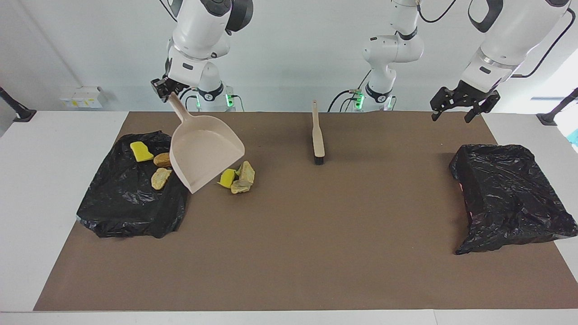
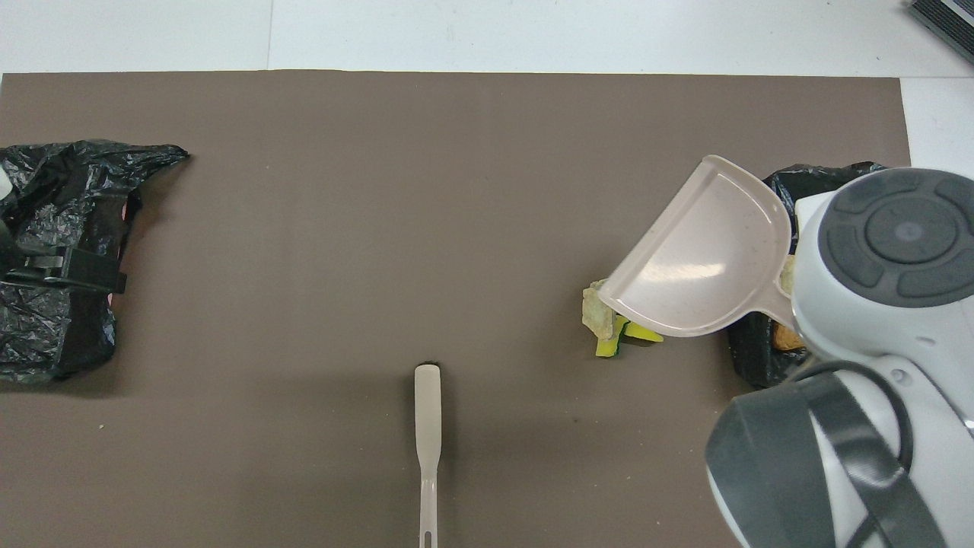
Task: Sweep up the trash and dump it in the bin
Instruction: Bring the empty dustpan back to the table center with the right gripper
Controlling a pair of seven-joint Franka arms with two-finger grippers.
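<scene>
Nearest the camera: black bin bag (image 1: 131, 189) at the right arm's end, holding a sponge chunk and two rolls (image 1: 160, 178). Beside it, dustpan (image 1: 203, 151) raised and tilted, handle clamped in right gripper (image 1: 166, 90), lip just over trash pile (image 1: 238, 177) on the mat. Mid-table, brush (image 1: 318, 135), lengthwise toward the robots, untouched. Over second bag (image 1: 510, 194), left gripper (image 1: 456, 110), fingers spread, empty, nearer the brush.

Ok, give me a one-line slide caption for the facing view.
Right hand tilts the dustpan over the bin; some trash lies on the mat, left hand waits.
</scene>
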